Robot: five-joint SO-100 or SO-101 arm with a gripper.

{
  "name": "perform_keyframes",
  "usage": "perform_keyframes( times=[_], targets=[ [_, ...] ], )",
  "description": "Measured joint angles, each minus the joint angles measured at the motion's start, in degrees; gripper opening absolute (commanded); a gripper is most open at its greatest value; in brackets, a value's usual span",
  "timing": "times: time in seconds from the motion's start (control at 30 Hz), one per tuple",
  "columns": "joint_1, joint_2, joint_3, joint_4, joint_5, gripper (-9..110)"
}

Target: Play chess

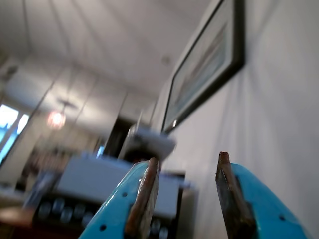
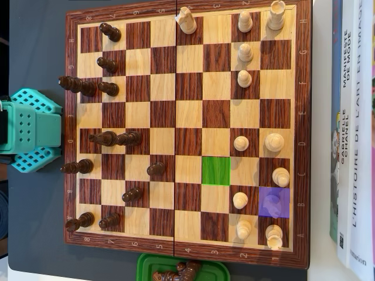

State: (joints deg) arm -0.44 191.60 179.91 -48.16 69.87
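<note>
In the overhead view the wooden chessboard (image 2: pixel 187 79) lies with dark pieces (image 2: pixel 108 88) along its left side and light pieces (image 2: pixel 245 79) on its right. One square is marked green (image 2: pixel 215 171) and stands empty. Another is marked purple (image 2: pixel 273 202), with a faint pale shape inside it. My gripper (image 1: pixel 188 158) shows only in the wrist view, where its teal jaws with brown pads (image 1: pixel 147 191) stand open with nothing between them. It points away from the board at a blurred room and a wall. In the overhead view only the teal arm base (image 2: pixel 29 130) shows, left of the board.
A green tray (image 2: pixel 181 270) holding dark pieces sits at the board's bottom edge. Books (image 2: pixel 351 134) lie along the right side. The wrist view shows a framed picture (image 1: pixel 209 64) on the wall and a blurred device (image 1: pixel 109 189) below.
</note>
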Motion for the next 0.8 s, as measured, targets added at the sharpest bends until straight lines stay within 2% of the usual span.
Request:
perform_keyframes(
  times=[0.43, 0.67, 0.8],
  targets=[
    [1.6, -0.1, 0.0, 29.8, 0.3, 18],
    [1.6, -0.1, -0.2, 41.8, 7.2, 18],
    [1.6, -0.1, -4.6, 53.9, 7.8, 18]
  ],
)
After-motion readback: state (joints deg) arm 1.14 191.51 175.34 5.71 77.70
